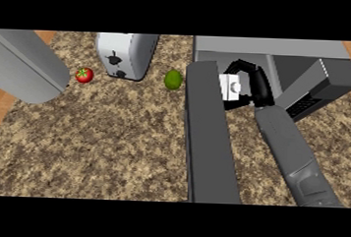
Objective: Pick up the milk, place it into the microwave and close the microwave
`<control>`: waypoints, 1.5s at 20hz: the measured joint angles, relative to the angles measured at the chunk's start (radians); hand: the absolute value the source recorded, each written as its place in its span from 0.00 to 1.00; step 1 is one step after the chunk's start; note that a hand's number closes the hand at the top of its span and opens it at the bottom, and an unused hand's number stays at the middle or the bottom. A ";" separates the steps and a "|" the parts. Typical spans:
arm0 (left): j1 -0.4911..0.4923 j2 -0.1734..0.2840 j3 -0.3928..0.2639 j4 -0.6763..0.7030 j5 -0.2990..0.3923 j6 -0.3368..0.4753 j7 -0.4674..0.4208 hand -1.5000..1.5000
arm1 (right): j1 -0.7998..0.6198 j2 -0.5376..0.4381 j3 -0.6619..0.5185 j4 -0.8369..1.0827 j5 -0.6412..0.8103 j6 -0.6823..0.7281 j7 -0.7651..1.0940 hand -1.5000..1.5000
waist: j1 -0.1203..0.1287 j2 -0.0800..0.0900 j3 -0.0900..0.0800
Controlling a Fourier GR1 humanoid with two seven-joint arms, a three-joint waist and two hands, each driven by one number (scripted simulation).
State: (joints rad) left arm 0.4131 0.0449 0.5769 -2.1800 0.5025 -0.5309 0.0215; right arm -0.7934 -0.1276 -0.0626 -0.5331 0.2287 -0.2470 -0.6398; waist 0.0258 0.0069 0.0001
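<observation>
The milk (231,86) is a small white carton, held at the mouth of the microwave (311,71), just right of the open door (207,136), which stretches from the oven toward the near edge like a long dark slab. The right hand (256,84) is around the carton: black fingers curl over its top and down its right side, so I judge the hand to be gripping it, though part of the carton is hidden. A carton like this is probably light and quite stiff, but its walls may bend in if squeezed, and its smooth sides could slip; holding it across the two flat sides, near the middle, looks the safest. It seems not yet set down inside the cavity, so the placing step is in hand and closing the door is left. On the speckled surface (98,137), well to the left, lie a lime (173,79), a toaster (126,55) and a tomato (84,75), none near the path. The grey mass at far left is a tall object standing on the counter; the left hand is not visible.
</observation>
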 measured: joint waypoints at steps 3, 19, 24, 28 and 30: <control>-0.015 0.002 -0.001 0.006 -0.004 0.001 0.003 0.00 | -0.073 -0.002 -0.019 0.099 0.023 -0.064 -0.001 1.00 | 0.012 0.005 0.001; -0.078 0.013 -0.037 0.040 -0.032 -0.011 0.007 0.00 | -0.264 -0.088 -0.078 0.337 0.086 -0.372 -0.035 1.00 | 0.082 0.041 0.003; -0.107 0.020 -0.050 0.064 -0.045 -0.011 0.009 0.00 | -0.266 -0.106 -0.056 0.382 0.128 -0.451 -0.042 1.00 | 0.097 0.054 0.003; -0.126 0.028 -0.054 0.075 -0.050 -0.009 0.012 0.00 | -0.264 -0.137 -0.052 0.426 0.147 -0.518 0.010 0.00 | 0.106 0.061 0.004; -0.130 0.032 -0.052 0.074 -0.058 -0.007 0.011 0.00 | -0.255 -0.167 -0.043 0.466 0.164 -0.580 0.082 0.00 | 0.111 0.065 0.002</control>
State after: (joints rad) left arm 0.2831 0.0772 0.5251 -2.1063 0.4443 -0.5379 0.0328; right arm -1.0483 -0.2949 -0.1056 -0.0673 0.3924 -0.8274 -0.5575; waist 0.1373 0.0714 0.0020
